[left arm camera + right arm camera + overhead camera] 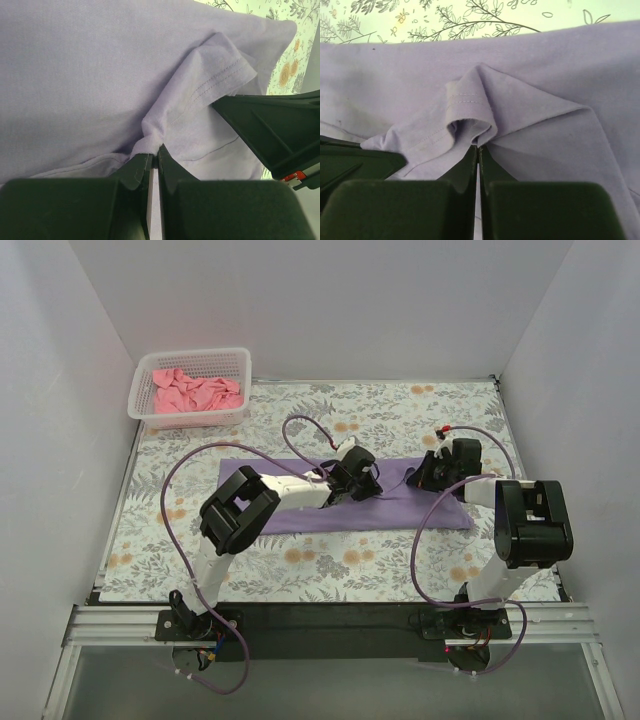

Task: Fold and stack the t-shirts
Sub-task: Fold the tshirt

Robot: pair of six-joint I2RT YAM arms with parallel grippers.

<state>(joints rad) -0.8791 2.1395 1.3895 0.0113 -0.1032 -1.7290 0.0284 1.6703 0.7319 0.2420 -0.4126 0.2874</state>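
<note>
- Lavender-purple soft cloth t-shirt [400,512] lies as a flat folded band mid-counter on the floral-clothed counter [330,410], its long axis running left-right.
- Left fingers [142,167] are clenched on a bunched fold by its stitched hem; right fingers [469,162] pinch another hemmed fold.
- Salmon-pink crumpled tee [195,392] fills the white mesh basket [190,420] at the far-left corner.

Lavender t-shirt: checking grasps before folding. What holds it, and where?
Left end effector pinches a bunched fold of the lavender t-shirt; right end effector pinches a stitched hem.
</note>
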